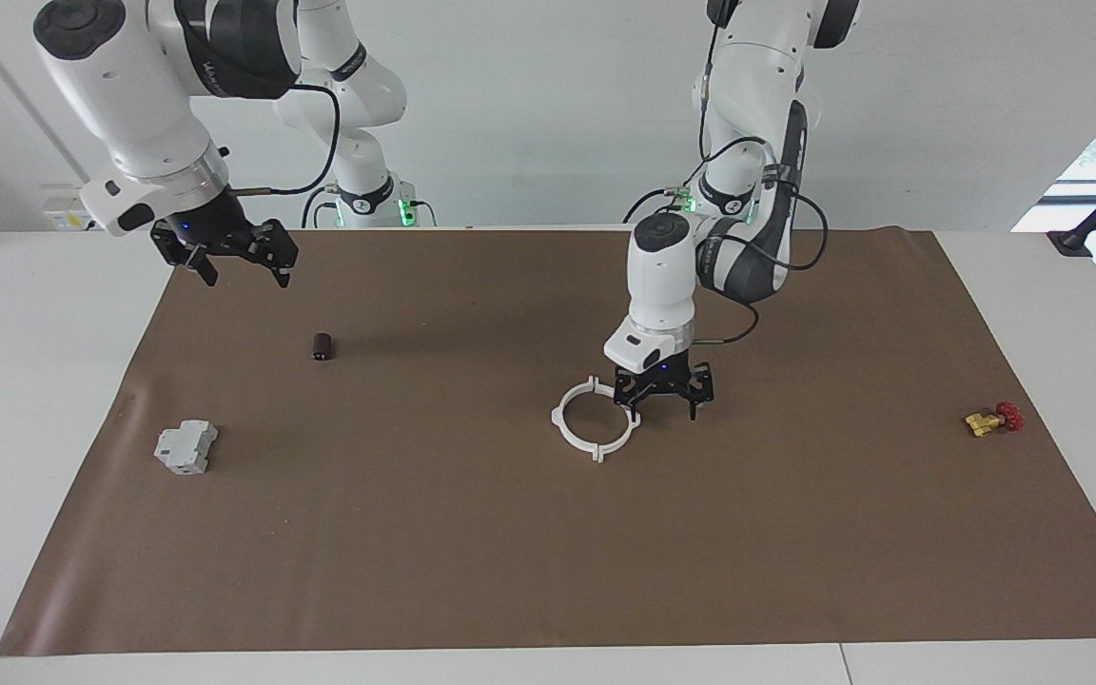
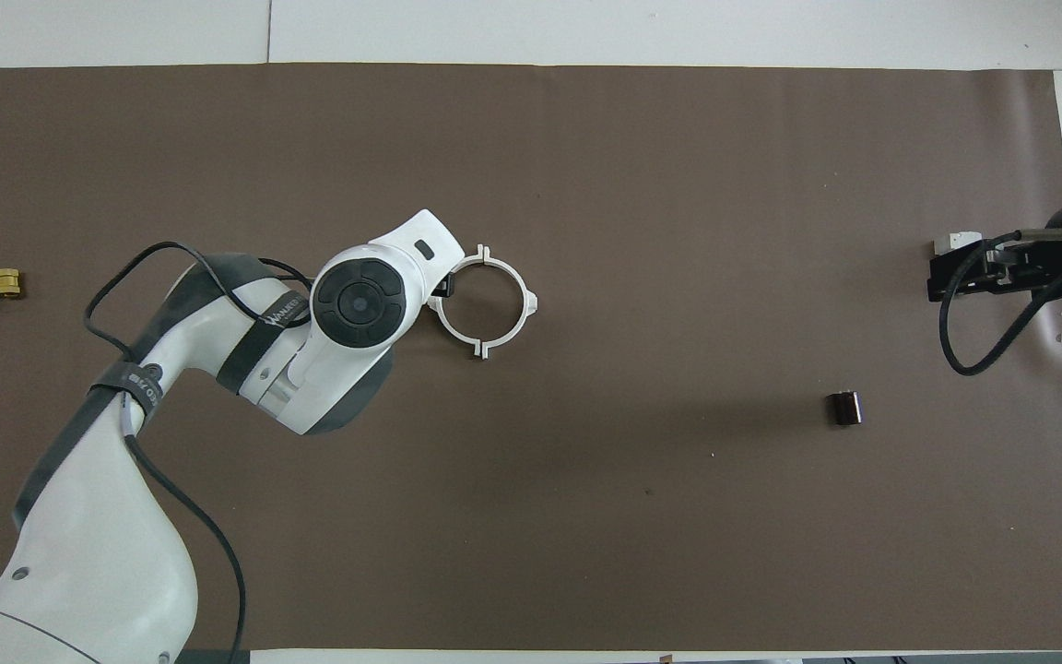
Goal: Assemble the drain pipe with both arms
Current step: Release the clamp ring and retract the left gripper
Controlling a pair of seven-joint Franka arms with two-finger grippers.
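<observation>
Drain pipe [image 1: 592,419] [image 2: 485,300]: two thin white half-ring arcs with small end tabs, joined as one closed ring. Lies flat mid-worktop, well clear of every edge.

Our left arm [image 1: 738,257] bends forward and down, wrist upright, its claw [image 1: 664,411] low at the bench with fingers spread apart. Our right arm [image 1: 129,105] waits raised at its own end, wrist upright, its claw [image 1: 245,274] hanging in the air with fingers spread wide.

White drain pipe [image 1: 591,419], brown mat [image 1: 510,533]
</observation>
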